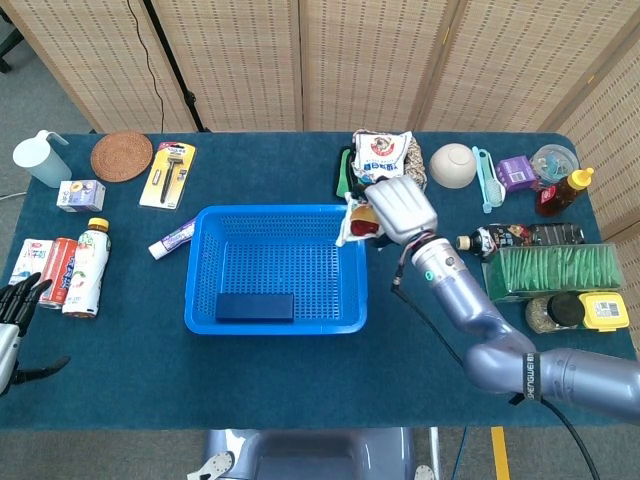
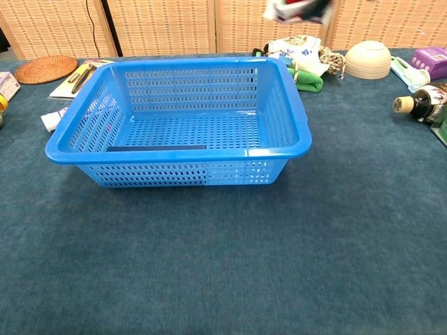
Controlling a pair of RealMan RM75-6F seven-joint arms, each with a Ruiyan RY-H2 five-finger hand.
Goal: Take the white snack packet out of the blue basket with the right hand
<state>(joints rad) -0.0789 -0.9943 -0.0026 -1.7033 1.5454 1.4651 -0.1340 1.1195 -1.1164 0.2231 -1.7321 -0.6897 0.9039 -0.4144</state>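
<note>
Head view shows us the right hand [image 1: 400,207], pale and blocky, gripping the crinkled white snack packet [image 1: 358,222] in the air just past the right rim of the perforated blue basket [image 1: 200,262], clear of its mesh floor. We see a flat dark blue box [image 1: 255,306] inside. Our left hand [image 1: 14,310] rests at the table's left edge, dark fingers apart, holding nothing.

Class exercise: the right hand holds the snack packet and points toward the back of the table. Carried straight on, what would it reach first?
Probably the white printed bag lying on the green cloth, directly beyond the right hand and its snack packet; height is unclear.
</note>
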